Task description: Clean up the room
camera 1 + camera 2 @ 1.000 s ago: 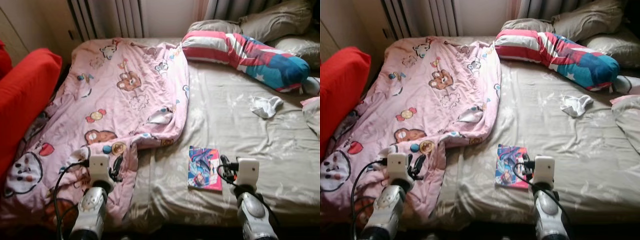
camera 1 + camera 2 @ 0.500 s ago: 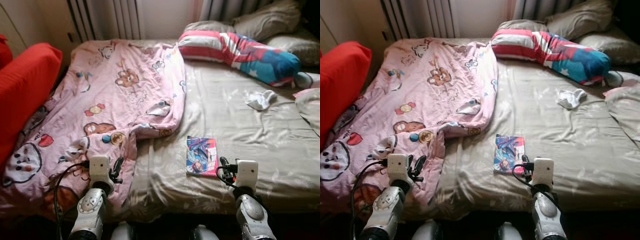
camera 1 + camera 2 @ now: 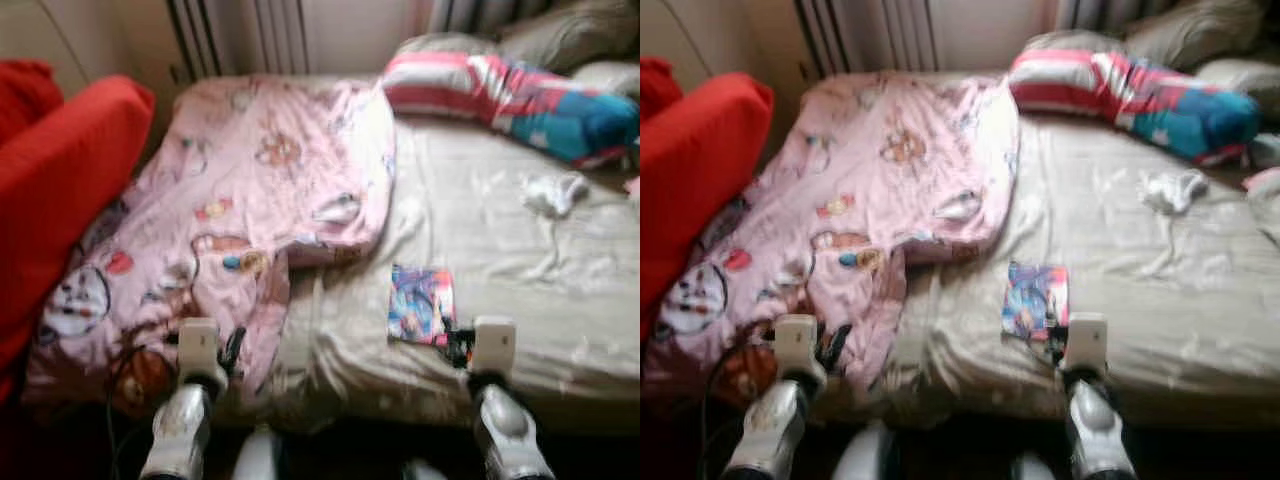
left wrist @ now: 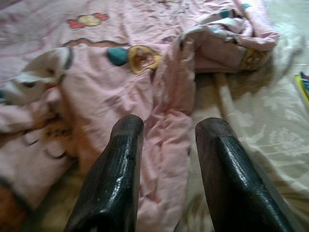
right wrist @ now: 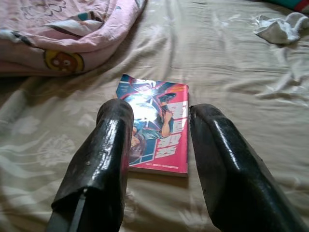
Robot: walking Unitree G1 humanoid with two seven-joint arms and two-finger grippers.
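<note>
We see a book (image 5: 157, 123) with a bright pink and blue cover lying flat on the beige sheet (image 3: 500, 250) of the bed, near the foot edge. Our right gripper (image 5: 159, 145) hangs just above it with its two black fingers spread wide and nothing between them — the book shows through the gap. Our left gripper (image 4: 166, 159) is likewise wide apart and empty, held over the hanging edge of a pink blanket (image 3: 270, 190) printed with cartoon animals, which is rumpled across the left half of the bed and spills off its side. Farther up the sheet lies a small crumpled white cloth (image 3: 555, 192), well apart from the book. At the head of the bed rests a long striped cushion (image 3: 510, 95) in pink, white and blue, with beige pillows (image 3: 1185, 35) behind it. A red chair (image 3: 60, 190) stands beside the bed on the left, and grey curtains hang at the far wall. The head views are blurred.
</note>
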